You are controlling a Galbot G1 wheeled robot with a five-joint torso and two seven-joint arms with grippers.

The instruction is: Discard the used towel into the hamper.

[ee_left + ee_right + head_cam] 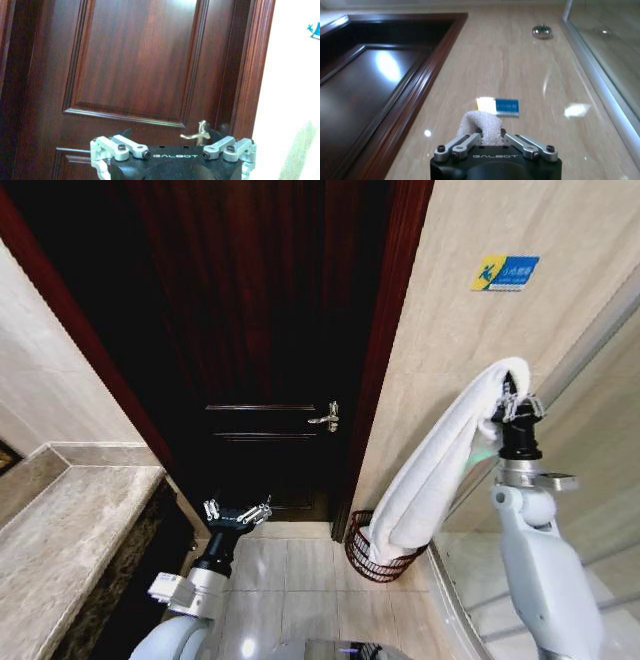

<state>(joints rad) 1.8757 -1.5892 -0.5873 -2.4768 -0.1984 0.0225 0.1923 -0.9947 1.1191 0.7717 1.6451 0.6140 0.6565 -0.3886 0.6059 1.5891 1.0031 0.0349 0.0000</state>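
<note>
A long white towel [440, 470] hangs from my right gripper [512, 406], which is raised high by the beige wall and shut on the towel's top end. The towel's lower end drops into the hamper [362, 552], a small dark red-brown open-weave basket on the floor beside the door frame. In the right wrist view the towel [481, 125] pokes up between the fingers of that gripper [490, 139]. My left gripper [237, 514] is held low in front of the dark door, open and holding nothing; the left wrist view shows that gripper [172, 157] with its fingers spread.
A dark wooden door [260, 330] with a silver handle [326, 418] stands straight ahead. A marble counter [60, 530] runs along the left. A glass shower screen [590, 430] is on the right, and a blue sticker [505, 272] marks the wall. Pale floor tiles [300, 580] lie between.
</note>
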